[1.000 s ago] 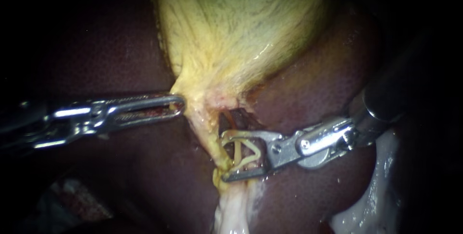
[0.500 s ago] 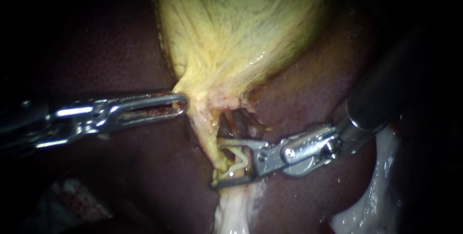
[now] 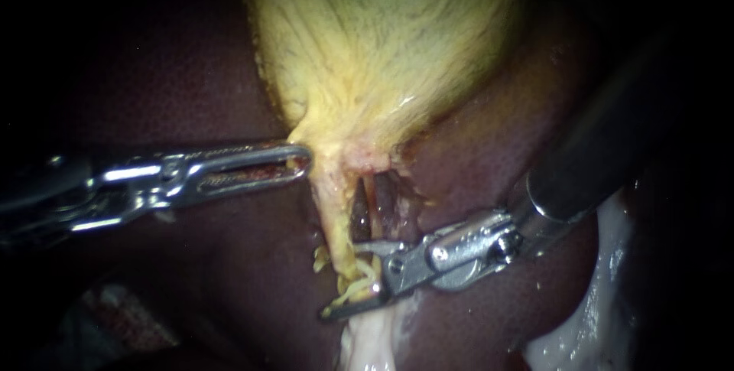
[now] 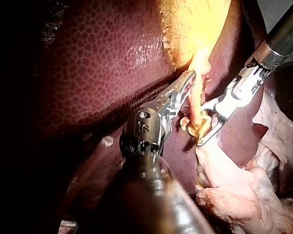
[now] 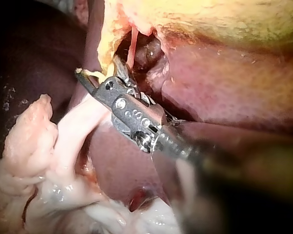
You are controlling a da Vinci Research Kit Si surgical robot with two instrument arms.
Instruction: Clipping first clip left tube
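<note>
Clamping left tube (image 3: 334, 210), right instrument (image 3: 342, 279), gallbladder (image 3: 382, 50) above

left instrument (image 3: 294, 163) level, clamped tight — right instrument (image 3: 342, 280) slanting in from upper right, partly closed

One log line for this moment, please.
left instrument: jaws shut on gallbladder | right instrument: jaws partly closed around left tube, below gallbladder | liver: untouched

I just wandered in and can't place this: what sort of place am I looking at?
Probably a surgical practice bench. The left instrument holds a yellowish gallbladder, the right instrument has its jaws around a thin tube below it, and dark red liver lies all around.
</note>
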